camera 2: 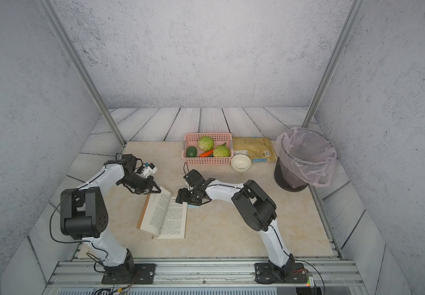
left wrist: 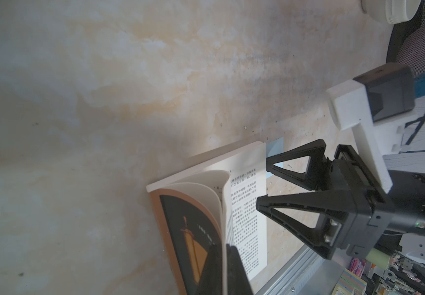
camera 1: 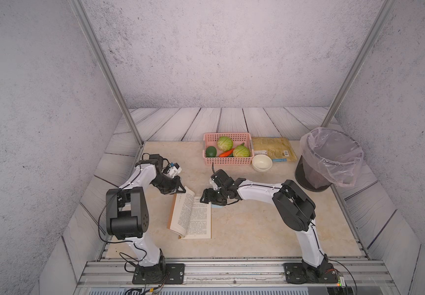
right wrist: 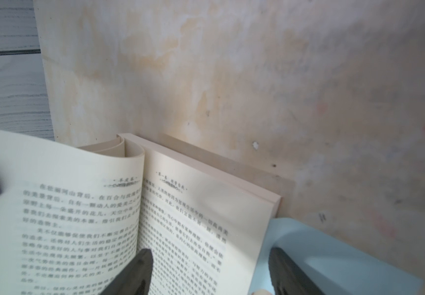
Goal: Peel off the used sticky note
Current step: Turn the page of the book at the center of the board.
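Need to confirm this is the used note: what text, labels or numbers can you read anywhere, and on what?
Book pages: printed Chinese, too blurred to quote.
Book cover: small characters, unreadable.
Packet: barcode label, too small.
Sticky note: no writing visible.

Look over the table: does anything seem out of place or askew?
The book's left-hand pages curl up instead of lying flat, pinched by the left gripper. A pale blue sticky note juts out beyond the right page.

Pale blue sticky note [right wrist: 359, 255], pink basket [camera 1: 228, 161]
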Robot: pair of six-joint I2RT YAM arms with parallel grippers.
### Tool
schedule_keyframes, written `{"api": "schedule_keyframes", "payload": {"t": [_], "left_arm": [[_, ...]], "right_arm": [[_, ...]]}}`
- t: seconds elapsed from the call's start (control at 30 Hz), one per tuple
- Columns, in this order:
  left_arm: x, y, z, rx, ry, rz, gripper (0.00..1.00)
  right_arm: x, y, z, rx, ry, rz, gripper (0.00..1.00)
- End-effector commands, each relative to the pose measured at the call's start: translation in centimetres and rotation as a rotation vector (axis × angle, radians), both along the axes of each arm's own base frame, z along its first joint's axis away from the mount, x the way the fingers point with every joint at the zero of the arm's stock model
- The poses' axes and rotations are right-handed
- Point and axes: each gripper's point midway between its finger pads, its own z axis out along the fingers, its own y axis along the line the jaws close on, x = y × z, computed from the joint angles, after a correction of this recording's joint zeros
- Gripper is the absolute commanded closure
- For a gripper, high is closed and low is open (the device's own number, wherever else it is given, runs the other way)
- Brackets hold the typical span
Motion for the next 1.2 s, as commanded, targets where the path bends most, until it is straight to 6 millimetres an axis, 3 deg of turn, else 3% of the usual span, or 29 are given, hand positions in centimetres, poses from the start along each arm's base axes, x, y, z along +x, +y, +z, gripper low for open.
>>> {"api": "schedule_keyframes", "payload": {"t": [0.0,0.27,0.63,1.17], "left_arm": [[-0.3,0.0,0.0,-0.022,0.009,-0.004,1.0],[-0.3,0.0,0.1,-0.024,0.008,-0.004,1.0],[-0.2,0.0,0.1,-0.027,0.006,-0.004,1.0],[-0.3,0.0,0.1,-0.025,0.008,-0.003,1.0]], "right_arm": [[-0.8,0.3,0.4,-0.008,0.007,0.009,0.24],[-1.4,1.6,2.1,0.011,-0.019,0.047,0.24],[-1.5,1.9,3.5,0.012,-0.042,0.061,0.24],[-2.1,3.6,5.2,0.171,-0.023,0.069,0.24]]}}
